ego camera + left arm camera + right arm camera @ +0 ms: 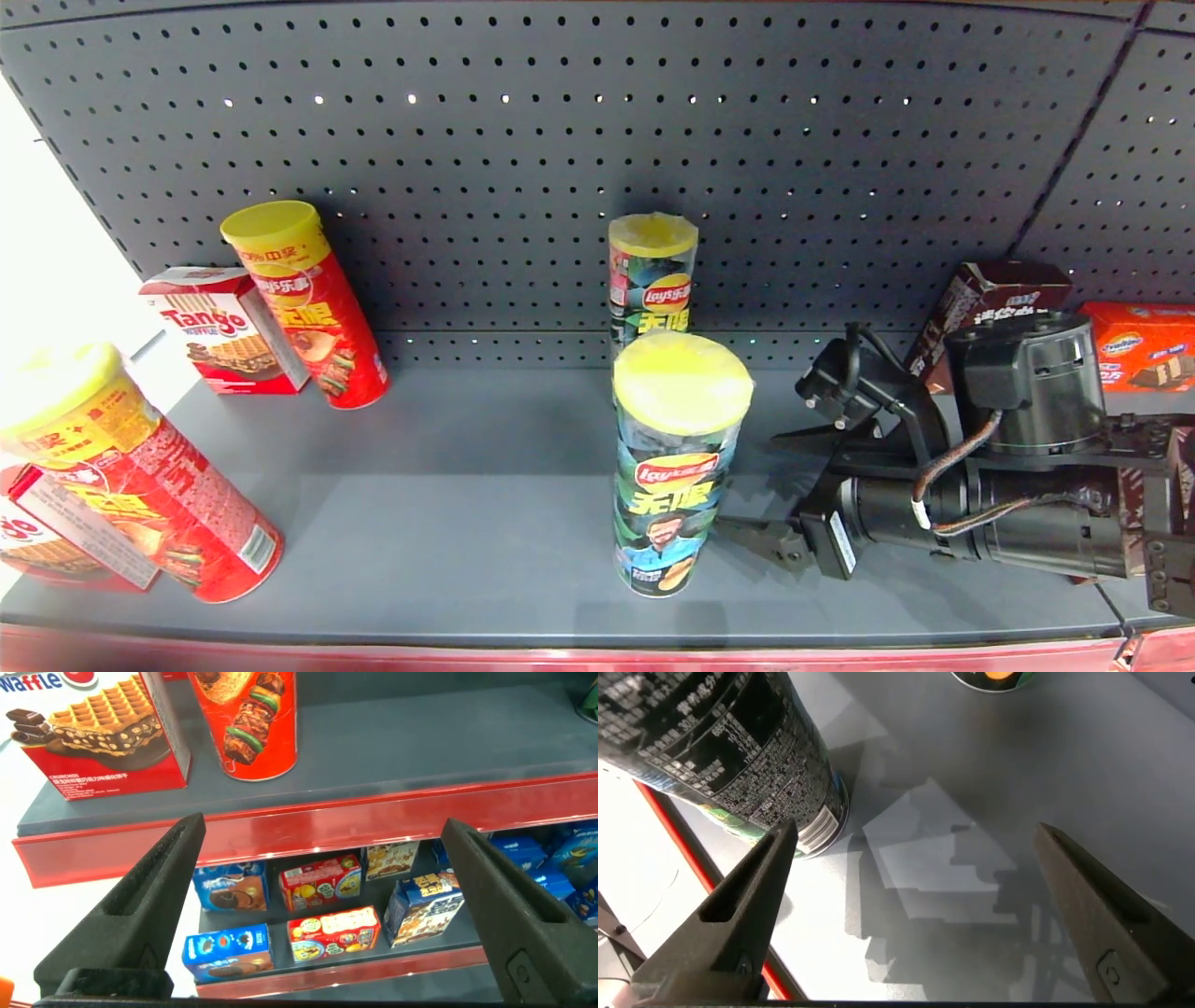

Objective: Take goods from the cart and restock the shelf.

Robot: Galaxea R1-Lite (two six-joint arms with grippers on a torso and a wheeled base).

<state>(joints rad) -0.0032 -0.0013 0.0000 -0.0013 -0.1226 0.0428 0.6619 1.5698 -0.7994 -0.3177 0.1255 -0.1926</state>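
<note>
Head view, front can: green crisp tube (674, 467) with a yellow lid, upright at lower centre of frame, near the front edge of the shelf (467, 485). A matching rear can (651, 280) stands behind it by the pegboard.
Head view, right tool: right tool (754, 483) at lower right, lying level, tips towards the tube's lower half. Fingers apart, nothing between them.
Head view, key relation: tube sits just left of the tips, long axis vertical. Right arm is nearer.
Left wrist view, left tool: left tool (322, 826) has fingers wide apart and empty, facing the shelf's red front lip. A red can (248, 719) and a waffle box (98, 728) stand near that lip.
Right wrist view, front can: printed side and metal base rim (738, 747) just beside one finger, outside the gap. Contact: cannot tell.
Judgement: tube looks placed. Probably rigid and light, and likely to tip if nudged.
</note>
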